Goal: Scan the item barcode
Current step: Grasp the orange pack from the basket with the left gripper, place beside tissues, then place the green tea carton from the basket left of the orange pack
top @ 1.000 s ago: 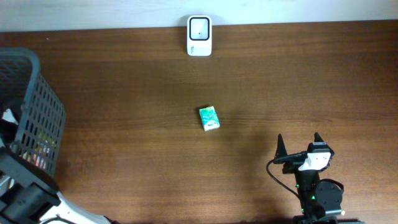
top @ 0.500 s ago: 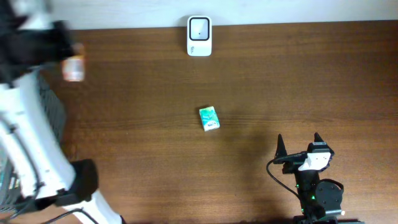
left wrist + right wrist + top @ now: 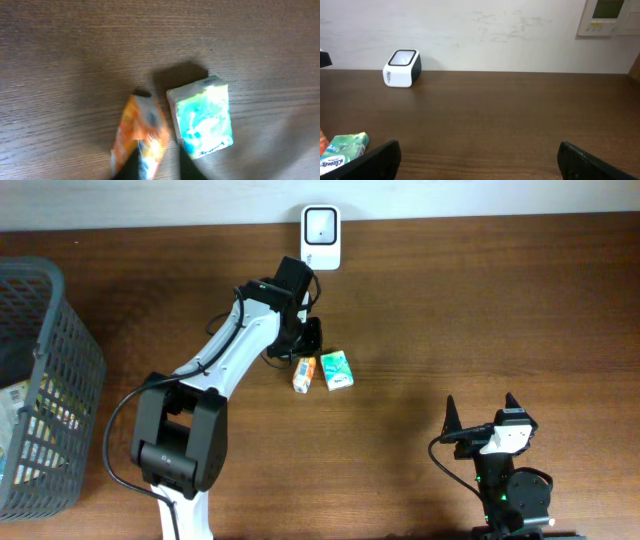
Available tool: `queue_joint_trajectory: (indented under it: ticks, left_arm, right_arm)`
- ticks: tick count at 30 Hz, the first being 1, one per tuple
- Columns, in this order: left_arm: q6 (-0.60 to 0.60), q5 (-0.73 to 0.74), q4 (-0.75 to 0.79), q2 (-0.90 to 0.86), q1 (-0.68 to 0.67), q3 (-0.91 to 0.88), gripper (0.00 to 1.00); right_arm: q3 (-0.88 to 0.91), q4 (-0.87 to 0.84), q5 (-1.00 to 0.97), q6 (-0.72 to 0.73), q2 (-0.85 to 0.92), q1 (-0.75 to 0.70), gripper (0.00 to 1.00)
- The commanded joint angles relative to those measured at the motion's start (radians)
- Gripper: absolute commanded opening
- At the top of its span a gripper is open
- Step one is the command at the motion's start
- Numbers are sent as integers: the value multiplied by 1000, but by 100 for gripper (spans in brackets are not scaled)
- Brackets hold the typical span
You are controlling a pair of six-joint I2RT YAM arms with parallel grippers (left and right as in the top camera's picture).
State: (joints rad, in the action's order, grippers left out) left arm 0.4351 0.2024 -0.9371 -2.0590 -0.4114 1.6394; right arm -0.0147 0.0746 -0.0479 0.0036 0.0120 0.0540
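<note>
One orange packet (image 3: 303, 373) lies just beside green pack (image 3: 337, 369) — on table (image 3: 450, 310).

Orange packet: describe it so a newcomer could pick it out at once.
On the brown table, look below the white scanner at the far edge. Two packs lie side by side mid-table; the orange packet is the left one, beside the green tissue pack.

Blurred, cropped, unreadable.
Cannot read print on smeared orange packet (image 3: 140, 135), cut off at bottom edge; see only part of basket (image 3: 70, 370).
</note>
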Motion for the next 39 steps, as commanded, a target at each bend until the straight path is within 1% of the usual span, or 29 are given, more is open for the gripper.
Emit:
queue_joint_trajectory:
  ticks: [1,3,4,6,7,9,10,12,14,16,18,20,22,24,26,27,32,33,39]
  left_arm:
    - [3,-20,8,14,-13,17,63]
    - [-10,-105,-38,44,4,142,65]
    - [-49,-183,-106,90,35,282,65]
    - [-74,-290,-211,162,105,481,66]
    - [-74,-381,-287,222,180,618,76]
    - [-74,-441,-364,294,306,703,77]
    - [-74,-451,-396,344,436,707,77]
    - [-72,-453,-455,377,696,706,77]
    - [-42,-453,-502,370,871,685,75]
    - [-39,-431,-519,357,978,612,74]
    - [-40,-427,-511,356,1063,439,73]
    - [-108,-397,-435,344,1114,243,71]
    - [-130,-361,-358,329,1138,132,70]
    - [-199,-286,-301,294,1147,61,70]
    - [-267,-227,-286,233,1147,50,71]
    - [-275,-192,-278,205,1147,50,71]
    - [-276,-164,-260,136,1147,50,70]
    - [-276,-163,-260,125,1148,49,68]
    - [-276,-160,-267,29,1147,46,62]
  right_arm:
    - [7,4,-9,8,-6,-2,99]
    - [7,4,-9,8,-6,-2,99]
    - [7,4,-9,8,-6,-2,99]
    - [7,4,-9,8,-6,-2,99]
    - [7,4,-9,8,-6,-2,99]
    - [7,4,-9,8,-6,-2,98]
    - [7,4,-9,8,-6,-2,99]
    - [7,4,-9,8,-6,-2,99]
    - [7,4,-9,8,-6,-2,99]
    - [7,4,-9,8,-6,-2,99]
    - [7,4,-9,8,-6,-2,99]
    - [7,4,-9,8,-6,-2,99]
    - [7,4,-9,8,-6,-2,99]
    - [7,4,-9,8,-6,-2,99]
    - [7,4,-9,8,-6,-2,99]
    - [7,4,-9,8,-6,-2,99]
    - [7,4,-9,8,-6,-2,99]
    - [7,4,-9,8,-6,-2,99]
    - [7,4,-9,8,-6,-2,99]
